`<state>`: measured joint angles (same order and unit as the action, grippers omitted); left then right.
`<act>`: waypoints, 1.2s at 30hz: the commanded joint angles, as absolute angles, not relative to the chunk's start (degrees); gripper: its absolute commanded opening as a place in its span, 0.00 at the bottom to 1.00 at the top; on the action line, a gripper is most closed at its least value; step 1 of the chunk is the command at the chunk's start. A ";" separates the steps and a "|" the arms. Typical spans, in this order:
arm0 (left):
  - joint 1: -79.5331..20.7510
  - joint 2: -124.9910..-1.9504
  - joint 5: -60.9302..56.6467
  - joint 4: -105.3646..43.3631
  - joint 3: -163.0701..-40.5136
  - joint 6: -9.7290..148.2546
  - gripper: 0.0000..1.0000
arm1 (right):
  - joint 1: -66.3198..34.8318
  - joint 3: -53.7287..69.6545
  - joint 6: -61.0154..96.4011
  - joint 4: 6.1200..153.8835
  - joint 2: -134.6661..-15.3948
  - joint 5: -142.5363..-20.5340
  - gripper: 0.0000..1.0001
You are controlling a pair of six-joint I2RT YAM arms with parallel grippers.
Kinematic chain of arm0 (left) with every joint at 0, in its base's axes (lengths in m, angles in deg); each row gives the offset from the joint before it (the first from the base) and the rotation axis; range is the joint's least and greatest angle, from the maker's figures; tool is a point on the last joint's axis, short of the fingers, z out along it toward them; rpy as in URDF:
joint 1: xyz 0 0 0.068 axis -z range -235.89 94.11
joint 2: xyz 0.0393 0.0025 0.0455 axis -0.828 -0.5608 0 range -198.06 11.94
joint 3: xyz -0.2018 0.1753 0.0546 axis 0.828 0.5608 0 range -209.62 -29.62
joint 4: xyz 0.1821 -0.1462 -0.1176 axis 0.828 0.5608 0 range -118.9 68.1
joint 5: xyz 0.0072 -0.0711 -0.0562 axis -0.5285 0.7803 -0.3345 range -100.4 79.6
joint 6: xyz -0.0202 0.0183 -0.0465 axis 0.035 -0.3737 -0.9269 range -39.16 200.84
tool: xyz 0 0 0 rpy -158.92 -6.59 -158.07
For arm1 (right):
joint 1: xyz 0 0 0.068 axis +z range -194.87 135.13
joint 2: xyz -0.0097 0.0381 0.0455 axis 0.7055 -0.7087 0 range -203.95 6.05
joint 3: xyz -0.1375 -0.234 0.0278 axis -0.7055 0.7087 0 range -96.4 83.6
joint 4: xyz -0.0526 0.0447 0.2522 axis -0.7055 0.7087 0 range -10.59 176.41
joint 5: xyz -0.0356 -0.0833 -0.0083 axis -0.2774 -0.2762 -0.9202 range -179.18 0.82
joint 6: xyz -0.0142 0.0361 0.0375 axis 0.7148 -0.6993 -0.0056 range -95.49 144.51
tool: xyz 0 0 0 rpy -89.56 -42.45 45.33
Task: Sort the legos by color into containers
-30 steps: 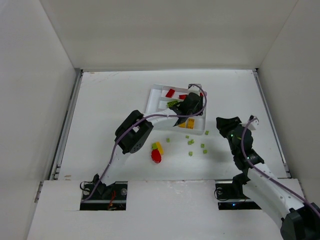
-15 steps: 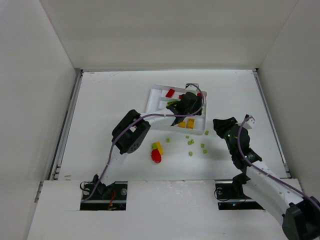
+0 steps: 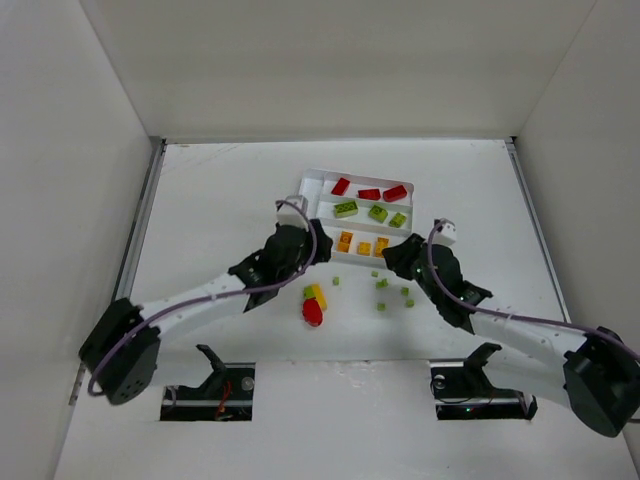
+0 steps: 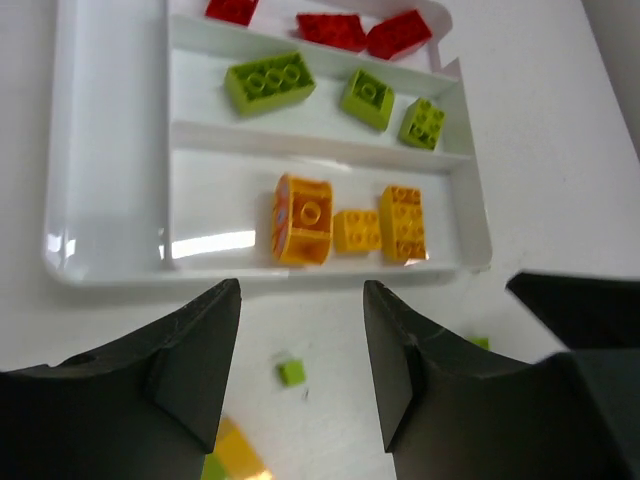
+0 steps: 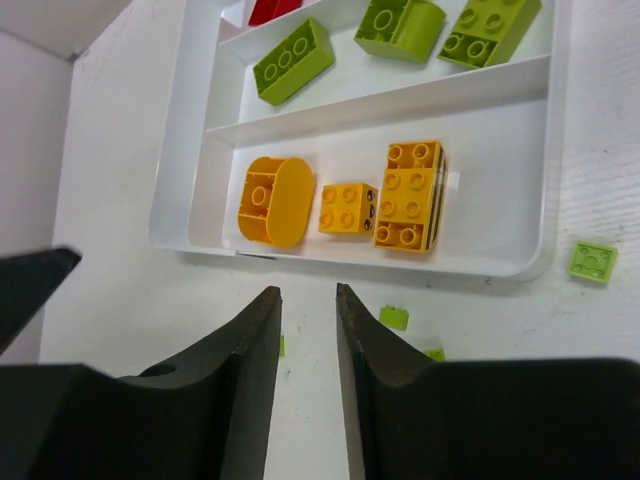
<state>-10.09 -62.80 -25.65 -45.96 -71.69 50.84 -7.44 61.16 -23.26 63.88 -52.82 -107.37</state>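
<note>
A white tray [image 4: 250,275] sits near the middle of the white counter [image 3: 220,200], a little toward the far side. Nine legos [image 4: 357,229] lie sorted in its three long slots. The far slot [image 4: 188,22] holds three red bricks [image 3: 369,194]. The middle slot [image 4: 200,110] holds three lime green bricks [image 4: 268,82]. The near slot [image 4: 220,200] holds three yellow-orange bricks [image 5: 410,195] side by side in a row: one with a rounded end, one small square one and one longer one. A narrow end slot [image 4: 110,150] runs across the tray's left end. On the counter just in front of the tray, about seven tiny lime green pieces [image 3: 382,283] lie scattered, two of them close together, as far as the top view lets them be counted. To their left is a small clump [image 3: 313,302] of one red, one yellow and one green piece, all touching. The left claw [image 4: 300,320] is over the counter just before the tray's near edge, toward its left half. Its two dark fingers are released and well apart, with nothing between them. The right claw [image 5: 307,310] is near the tray's near right corner, by the scattered green pieces. Its fingers are drawn close, with only a narrow slit between them, and they grasp nothing. The left arm [image 3: 200,300] reaches in from the near left and the right arm [image 3: 520,325] from the near right. The two claws are near each other but not touching.
</note>
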 commanded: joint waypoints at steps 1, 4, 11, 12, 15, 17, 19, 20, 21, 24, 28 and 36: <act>-8.04 -52.87 -32.71 -41.13 -63.22 47.81 0.50 | -5.20 56.36 -20.24 60.68 -56.25 -105.19 0.39; -7.68 -44.08 -35.36 -36.03 -57.50 43.50 0.51 | -0.38 52.50 -17.42 62.70 -61.17 -100.88 0.54; -8.74 -34.56 -35.36 -31.62 -48.70 34.27 0.53 | 11.41 44.94 -14.43 69.29 -71.54 -98.14 0.80; -8.91 -34.38 -35.28 -31.62 -48.26 33.74 0.53 | 12.20 43.62 -14.08 70.26 -73.12 -98.14 0.82; -9.26 -34.21 -35.28 -31.62 -46.94 32.94 0.53 | 13.61 39.84 -13.29 72.63 -77.69 -98.67 0.87; -9.53 -33.60 -35.28 -31.36 -46.24 32.59 0.53 | 14.23 36.86 -12.67 74.56 -80.59 -99.45 0.90; -9.97 -32.11 -35.62 -30.40 -45.45 32.24 0.53 | 14.58 34.39 -12.06 75.97 -83.23 -100.86 0.91; -10.32 -30.97 -35.89 -29.52 -44.92 31.72 0.53 | 14.59 33.16 -11.79 76.85 -84.55 -101.65 0.92; -10.93 -29.56 -36.33 -28.38 -44.39 31.02 0.53 | 14.76 31.84 -11.53 77.73 -86.04 -102.18 0.92; -13.13 -24.82 -37.21 -25.91 -42.11 28.91 0.53 | 15.20 28.15 -11.00 80.45 -90.09 -103.06 0.92; -14.63 -20.24 -35.89 -25.65 -39.03 26.44 0.54 | 15.99 25.51 -10.91 81.43 -93.17 -103.15 0.90; -13.84 -17.86 -33.26 -26.52 -37.27 26.08 0.56 | 16.08 23.30 -10.91 84.50 -96.78 -105.69 0.79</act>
